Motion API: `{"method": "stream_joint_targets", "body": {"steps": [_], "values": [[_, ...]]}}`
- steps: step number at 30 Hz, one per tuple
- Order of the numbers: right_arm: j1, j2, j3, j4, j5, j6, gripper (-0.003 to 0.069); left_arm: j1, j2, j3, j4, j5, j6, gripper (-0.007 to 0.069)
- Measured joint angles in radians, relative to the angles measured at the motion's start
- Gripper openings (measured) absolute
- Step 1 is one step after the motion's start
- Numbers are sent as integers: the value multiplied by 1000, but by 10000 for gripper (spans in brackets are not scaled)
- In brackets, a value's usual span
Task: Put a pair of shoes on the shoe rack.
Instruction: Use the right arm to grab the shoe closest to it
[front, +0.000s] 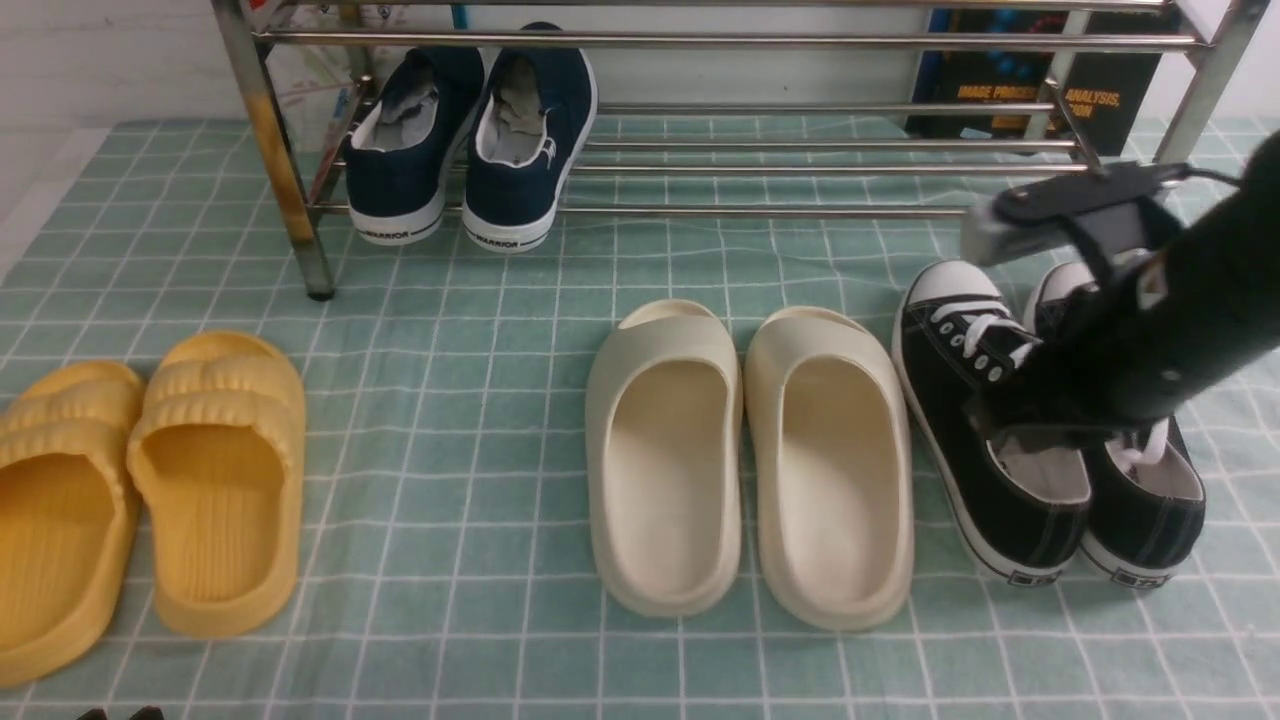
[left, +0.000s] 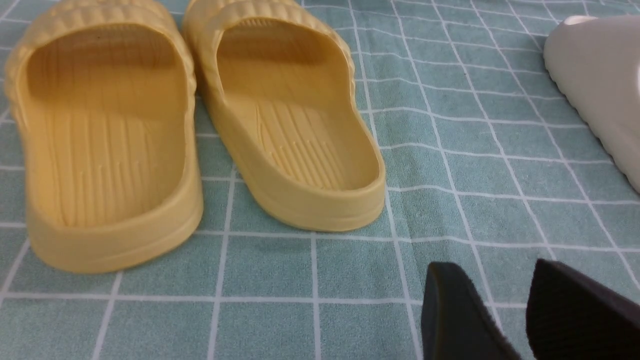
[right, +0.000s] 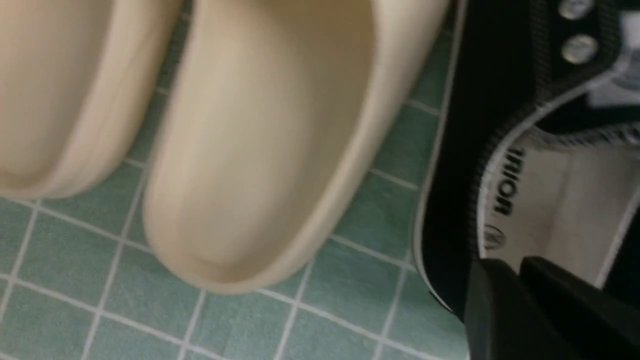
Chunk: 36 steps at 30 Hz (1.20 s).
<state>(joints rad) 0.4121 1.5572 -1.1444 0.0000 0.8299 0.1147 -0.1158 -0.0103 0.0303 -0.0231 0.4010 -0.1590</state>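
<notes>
The black sneakers (front: 1000, 530) stand side by side on the checked cloth (front: 450, 400) at the near right, toes pointing away towards the shoe rack (front: 760, 42), just right of the cream slides (front: 830, 470). The rack stands at the far side, with navy sneakers (front: 460, 150) on the left of its lower rails. Yellow slides (front: 215, 480) lie at the near left.

The right gripper (front: 1040, 430) is down at the mouth of the left-hand sneaker, beside the tongue. In the right wrist view its fingers (right: 495, 310) look close together at the edge of the grey lining. Whether they pinch the canvas or only touch it I cannot tell. The left gripper (left: 492, 285) hovers low over the cloth near the yellow slides, jaws apart and holding nothing.

These shoes are probably light. The canvas upper looks soft and will likely fold under a pinch, while the rubber sole and toe cap are stiffer and grippy, so dragging them over the cloth is likely to snag. The best hold seems to be the collar wall or the firmer heel, one finger inside and one outside, clear of the loose laces. Held there, the toe will probably droop. The rails are smooth round tubes with gaps, so the sole should span at least two.
</notes>
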Motion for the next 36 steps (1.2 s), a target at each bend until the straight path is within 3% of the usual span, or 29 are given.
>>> {"method": "stream_joint_targets", "body": {"steps": [5,6,8,9,11,14,18,21,23,24,26,36], "values": [[14,99,-11,-59,-2,69,322,0,0,0,0,0,0,238],[14,102,-11,-62,-2,70,322,0,0,0,0,0,0,238],[14,134,-17,-84,-6,81,440,0,0,0,0,0,0,238],[14,136,-17,-84,-6,81,440,0,0,0,0,0,0,238],[14,157,-17,-98,-13,86,506,0,0,0,0,0,0,238],[6,185,-19,-118,-38,119,519,0,0,0,0,0,0,238],[-12,235,-20,-122,-89,173,448,0,0,0,0,0,0,238],[-12,260,-20,-115,-131,181,276,0,0,0,0,0,0,238],[-12,260,-20,-108,-137,182,203,0,0,0,0,0,0,238],[-12,257,-20,-104,-137,185,86,0,0,0,0,0,0,238],[-12,250,-20,-105,-139,187,12,0,0,0,0,0,0,238],[-12,152,-50,-96,-65,191,13,0,0,0,0,0,0,238]]}}
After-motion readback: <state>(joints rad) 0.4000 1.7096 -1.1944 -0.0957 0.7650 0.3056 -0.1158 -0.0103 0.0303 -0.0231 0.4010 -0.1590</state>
